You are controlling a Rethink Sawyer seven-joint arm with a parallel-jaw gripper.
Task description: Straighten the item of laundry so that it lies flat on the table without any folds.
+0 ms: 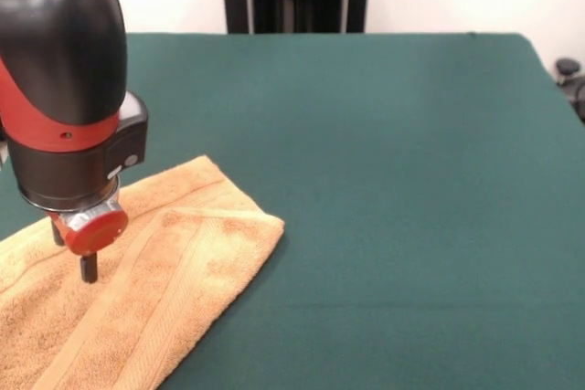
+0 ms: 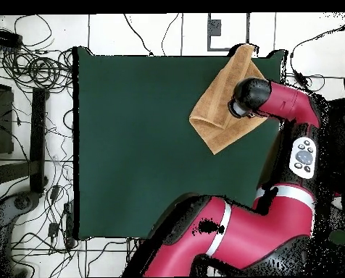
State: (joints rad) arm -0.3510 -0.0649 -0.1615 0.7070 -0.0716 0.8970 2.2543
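Lying at about eight o'clock in the front view, the towel (image 1: 137, 289) covers that corner of the table (image 1: 384, 189) and runs off the picture's left and bottom edges. It is not flat: a layer is folded over, its doubled edge running on a slant from the upper left down to a blunt corner at about three o'clock of the cloth, and a woven band stripe follows the hem beside that fold. The arm (image 1: 64, 79) comes down at ten o'clock, and the gripper (image 1: 75, 253) hangs below a red disc, its dark tips down at the cloth's surface just left of the fold. The tips are apart, and they hold no cloth. In the overhead view the towel (image 2: 222, 98) sits at one o'clock on the table (image 2: 132, 145), one corner reaching past the table's top edge, with the arm's head (image 2: 249, 95) over its right side.
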